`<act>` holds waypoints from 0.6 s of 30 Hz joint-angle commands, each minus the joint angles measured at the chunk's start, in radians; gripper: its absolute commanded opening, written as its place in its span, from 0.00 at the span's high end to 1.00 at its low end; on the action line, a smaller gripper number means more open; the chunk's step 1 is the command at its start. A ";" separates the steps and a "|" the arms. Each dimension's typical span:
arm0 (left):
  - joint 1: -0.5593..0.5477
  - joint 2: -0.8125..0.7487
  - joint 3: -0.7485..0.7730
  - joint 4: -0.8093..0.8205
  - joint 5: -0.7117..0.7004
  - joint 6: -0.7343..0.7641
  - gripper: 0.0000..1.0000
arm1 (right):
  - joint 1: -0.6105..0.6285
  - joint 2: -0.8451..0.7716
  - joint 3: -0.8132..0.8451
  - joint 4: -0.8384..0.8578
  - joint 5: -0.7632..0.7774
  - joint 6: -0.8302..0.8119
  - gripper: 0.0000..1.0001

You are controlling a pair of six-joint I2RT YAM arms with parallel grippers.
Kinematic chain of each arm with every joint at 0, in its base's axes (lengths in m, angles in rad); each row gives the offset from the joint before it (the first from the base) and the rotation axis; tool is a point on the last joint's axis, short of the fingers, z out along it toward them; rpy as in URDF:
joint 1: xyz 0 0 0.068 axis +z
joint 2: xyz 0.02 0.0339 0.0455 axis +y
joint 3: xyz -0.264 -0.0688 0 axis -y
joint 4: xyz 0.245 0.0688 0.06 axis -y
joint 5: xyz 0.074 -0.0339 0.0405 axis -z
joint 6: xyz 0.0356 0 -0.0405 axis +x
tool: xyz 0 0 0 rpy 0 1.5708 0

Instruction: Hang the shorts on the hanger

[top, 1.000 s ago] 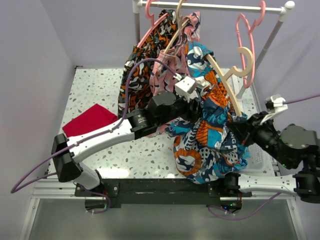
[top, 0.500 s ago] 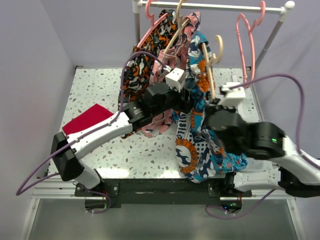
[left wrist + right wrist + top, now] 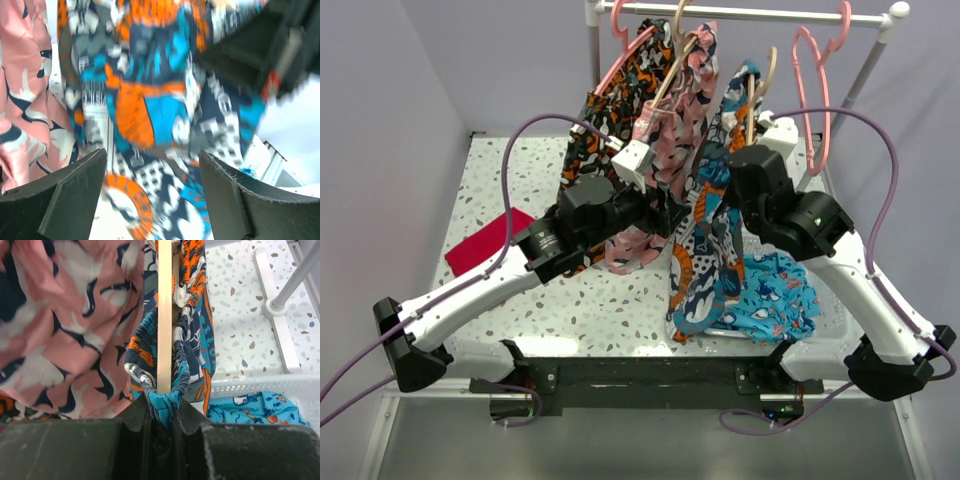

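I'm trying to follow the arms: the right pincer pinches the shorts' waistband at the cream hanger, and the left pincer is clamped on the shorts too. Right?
Not quite. The left pincer is open and grips nothing, as the left wrist view shows. The right pincer does pinch the waistband of the shorts at the hanger.

Shorts (image 3: 705, 265): deep blue, orange, black and white print; hanging limp, elastic waistband gathered round the frame.
Hanger (image 3: 164, 315): cream, thin, hook uppermost.

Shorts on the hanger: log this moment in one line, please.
shorts: waistband threaded on hanger, hanging | right fingers: shut on shorts and hanger | left fingers: open, facing shorts
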 commanded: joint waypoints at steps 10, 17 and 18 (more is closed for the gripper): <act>-0.001 -0.159 -0.029 -0.066 0.017 -0.021 0.21 | -0.166 0.194 0.271 0.176 -0.111 -0.071 1.00; -0.001 -0.221 -0.095 -0.064 0.055 -0.036 0.21 | -0.170 0.171 0.253 0.210 -0.124 -0.116 1.00; -0.001 -0.240 -0.107 -0.062 0.064 -0.039 0.21 | -0.170 0.167 0.250 0.213 -0.124 -0.119 1.00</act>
